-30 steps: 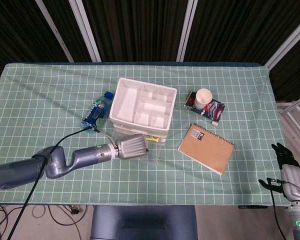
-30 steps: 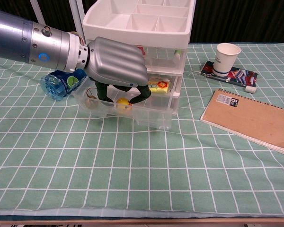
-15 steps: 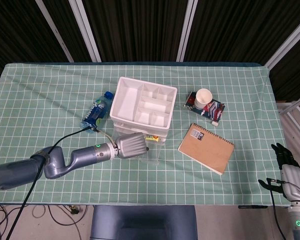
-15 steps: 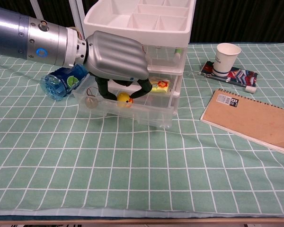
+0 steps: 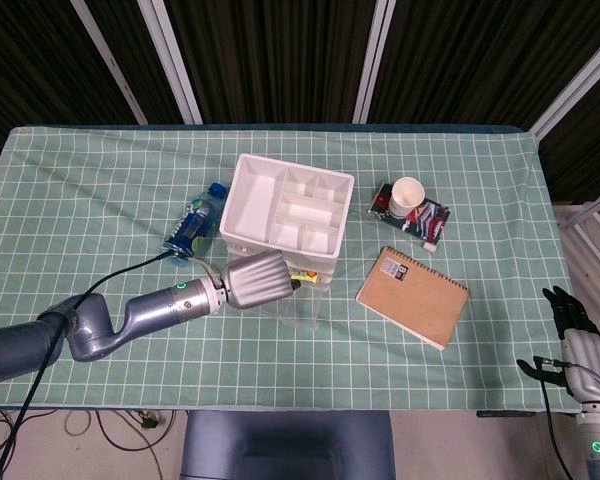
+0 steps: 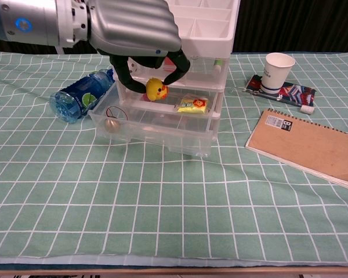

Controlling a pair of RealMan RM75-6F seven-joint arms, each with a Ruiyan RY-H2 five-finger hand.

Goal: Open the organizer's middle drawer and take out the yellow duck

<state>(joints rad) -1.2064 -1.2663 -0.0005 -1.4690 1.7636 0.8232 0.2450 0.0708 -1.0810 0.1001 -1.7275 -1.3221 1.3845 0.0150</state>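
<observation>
Left hand (image 6: 136, 32) has the yellow duck (image 6: 156, 88) pinched between dark fingers (image 6: 180, 65), hanging above the open middle drawer (image 6: 156, 124) of the organizer (image 6: 180, 26), clear of its floor. Free surface (image 6: 162, 202) lies fwd, toward the camera. Right hand (image 5: 570, 325) idles far off at the table edge, holding nothing, fingers look apart.

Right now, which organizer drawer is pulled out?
The middle drawer, pulled out from the organizer toward the camera. It holds a yellow packet and a ring-like item. The drawer above sits closed.
</observation>
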